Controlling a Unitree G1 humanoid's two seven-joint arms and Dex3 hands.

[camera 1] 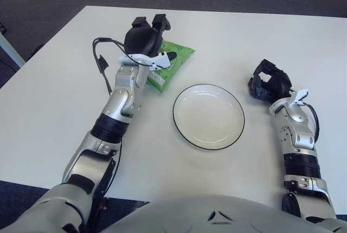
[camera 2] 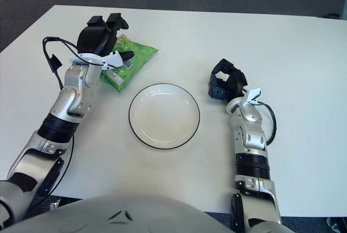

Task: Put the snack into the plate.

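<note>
Snack first: the green crinkly foil snack packet (camera 1: 165,65) lies on the white surface (camera 1: 49,97) at ten o'clock from the round white black-rimmed plate (camera 1: 209,116), not yet in it. My left robot hand (camera 1: 145,37) sits over its far end, covering it; the fingers do not pinch it. My right robot hand (camera 1: 269,82), fingers curled and holding nothing, idles at the plate's three o'clock.

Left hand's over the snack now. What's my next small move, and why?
Probably lower the left hand and close its fingers on the snack. The hand is above the bag's left end with fingers spread, and the bag lies flat on the table, not yet grasped. The plate sits to the bag's right, ready. The right hand shows right of the plate.
</note>
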